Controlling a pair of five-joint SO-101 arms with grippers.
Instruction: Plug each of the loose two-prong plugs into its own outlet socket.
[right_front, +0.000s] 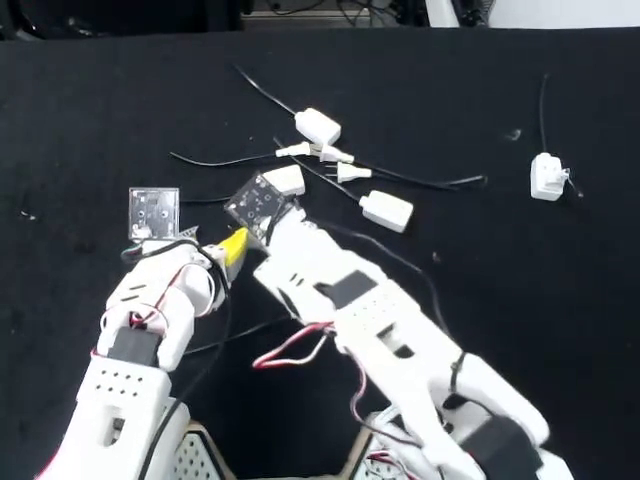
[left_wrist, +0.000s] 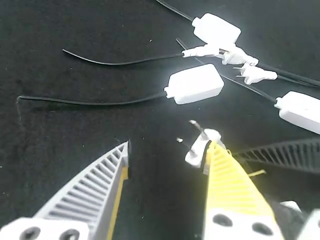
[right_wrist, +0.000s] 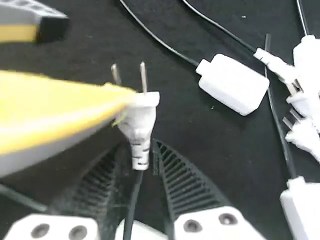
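While the right gripper (right_wrist: 136, 149) clamps a two-prong plug (right_wrist: 140, 107), the left gripper (left_wrist: 168, 146), released, touches it with its yellow finger (left_wrist: 225, 180); a socket block (right_front: 285, 180) lies at 1 o'clock.

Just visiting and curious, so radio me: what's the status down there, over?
Right jaws shut on a plug, prongs free. Left jaws open, yellow finger against that plug. Nothing between plug and nearest socket.
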